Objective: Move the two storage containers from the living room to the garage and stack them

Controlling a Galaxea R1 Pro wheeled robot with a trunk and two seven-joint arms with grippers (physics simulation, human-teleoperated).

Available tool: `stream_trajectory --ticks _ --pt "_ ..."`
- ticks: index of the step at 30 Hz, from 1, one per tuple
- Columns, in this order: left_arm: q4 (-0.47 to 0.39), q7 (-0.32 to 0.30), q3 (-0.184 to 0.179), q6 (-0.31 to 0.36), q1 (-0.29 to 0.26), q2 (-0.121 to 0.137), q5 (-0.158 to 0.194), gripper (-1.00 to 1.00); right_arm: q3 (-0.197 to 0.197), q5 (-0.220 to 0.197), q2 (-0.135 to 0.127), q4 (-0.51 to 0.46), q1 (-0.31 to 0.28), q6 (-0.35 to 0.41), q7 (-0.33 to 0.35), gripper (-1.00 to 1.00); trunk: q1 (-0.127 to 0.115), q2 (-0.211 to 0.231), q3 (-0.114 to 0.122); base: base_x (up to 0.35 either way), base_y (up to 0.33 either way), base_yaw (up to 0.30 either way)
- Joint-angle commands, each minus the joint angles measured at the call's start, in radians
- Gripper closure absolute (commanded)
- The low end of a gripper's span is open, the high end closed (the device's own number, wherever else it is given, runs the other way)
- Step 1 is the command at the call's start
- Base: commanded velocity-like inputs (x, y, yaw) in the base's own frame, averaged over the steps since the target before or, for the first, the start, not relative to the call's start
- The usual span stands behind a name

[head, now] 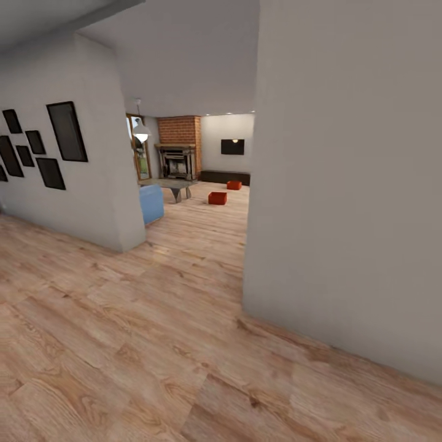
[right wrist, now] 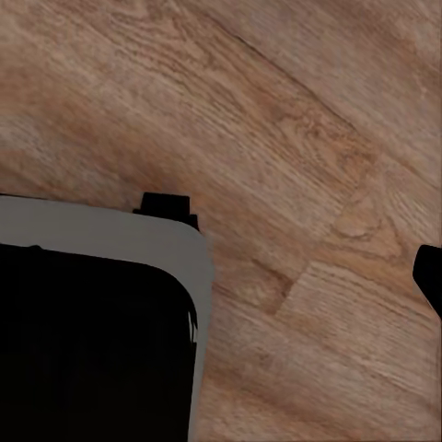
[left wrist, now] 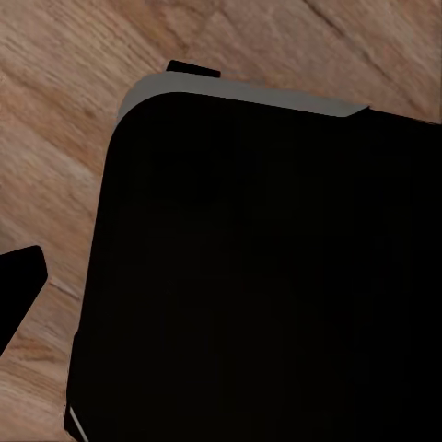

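While the robot stands in a hallway short of the living room, the entries below hold.

Step in hand: approach drive; nothing is picked up yet, by my reading.
Nearer container [head: 217, 197]: orange-red bin on the plank floor [head: 123, 344], far ahead through the opening, past the blue seat [head: 151, 204].
Farther container [head: 234, 185]: second orange-red bin, on the floor just in front of the long low dark desk [head: 226, 177] under the black TV [head: 232, 146].
Landmarks: brick fireplace [head: 178, 147], grey coffee table [head: 172, 184], hanging lamp [head: 142, 131], picture frames [head: 37, 147] on the left wall.
Obstacles: large white wall [head: 350, 184] close on the right; wall corner [head: 126, 202] on the left.
Left hand: a dark tip [left wrist: 18, 281] shows over planks beside the robot's black base [left wrist: 258, 276]; whether apart or together, I cannot tell.
Right hand: a dark tip [right wrist: 429, 276] at the frame edge over planks; apart or together, cannot tell.
Advice: steer between the two walls, keeping off the right one; take the nearer bin first; stop squarely before it.
Risk: clipping the right wall when turning in.
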Motion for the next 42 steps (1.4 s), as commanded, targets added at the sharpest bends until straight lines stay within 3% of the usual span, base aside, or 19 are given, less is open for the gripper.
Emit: stream_trajectory --ticks 1,42 --pt "0.000 0.001 0.007 -0.002 0.000 0.000 0.002 -1.00 0.009 -0.008 0.000 0.003 -0.001 -0.006 0.000 -1.00 0.001 0.000 -0.001 0.325 0.000 0.278" --pt "0.000 0.001 0.007 -0.001 0.000 -0.001 0.002 -1.00 0.009 -0.009 -0.002 0.003 -0.001 -0.006 -0.001 -1.00 0.001 0.000 -0.001 0.325 0.000 0.278"
